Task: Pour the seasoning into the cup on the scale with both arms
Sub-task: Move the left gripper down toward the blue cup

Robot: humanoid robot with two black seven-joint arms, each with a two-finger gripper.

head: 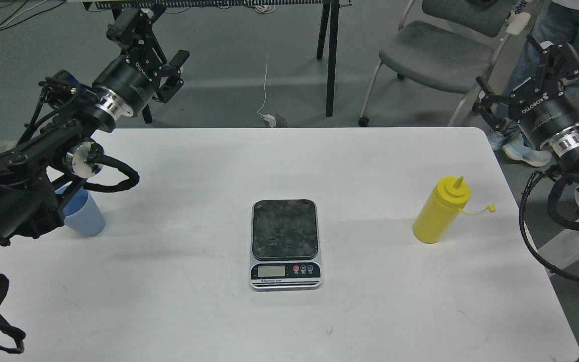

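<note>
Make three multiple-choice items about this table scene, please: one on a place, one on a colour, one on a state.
1. Where is the cup?
A. on the scale
B. at the table's left side, partly behind the left arm
C. beside the bottle

2. What colour is the seasoning bottle?
A. red
B. white
C. yellow

3. What lies on the scale?
A. nothing
B. the cup
C. the bottle

Answers: 1 B, the left arm hides part of it; 2 C, the body and the cap are both yellow; 3 A, the dark plate is bare.
</note>
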